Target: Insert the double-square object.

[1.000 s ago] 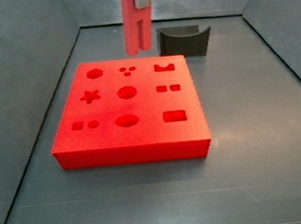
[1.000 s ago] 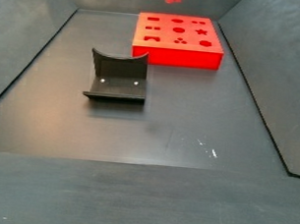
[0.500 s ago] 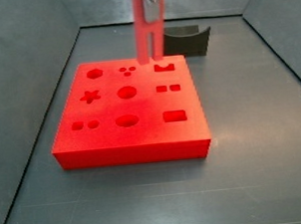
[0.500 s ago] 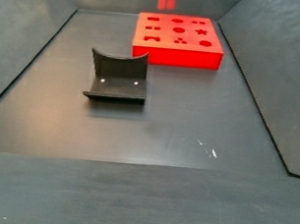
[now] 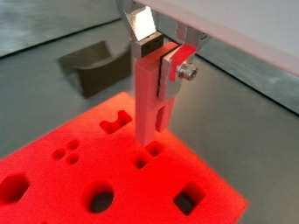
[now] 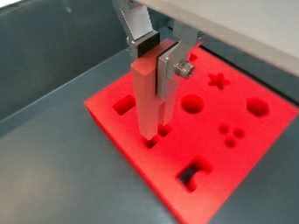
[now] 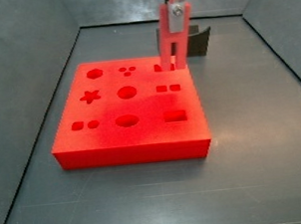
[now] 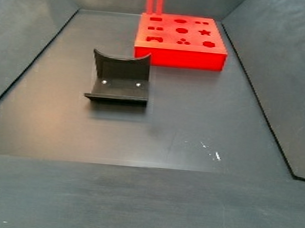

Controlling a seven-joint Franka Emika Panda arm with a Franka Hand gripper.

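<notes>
fingers (image 5: 158, 52) clamped on double-square object (image 5: 152, 101), upright over red block (image 5: 70, 188) holes

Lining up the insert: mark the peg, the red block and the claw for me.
peg (image 5: 149, 103), wrist view, middle of its length
red block (image 7: 129, 136), side view, bare top near the front
claw (image 6: 159, 54), wrist view, between its fingertips, above the block

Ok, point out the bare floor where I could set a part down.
The widest bare floor lies in front of the dark holder; a strip also runs beside the red block. It is crowded over the block, where the hand holds the double-square object upright above the holes.
</notes>
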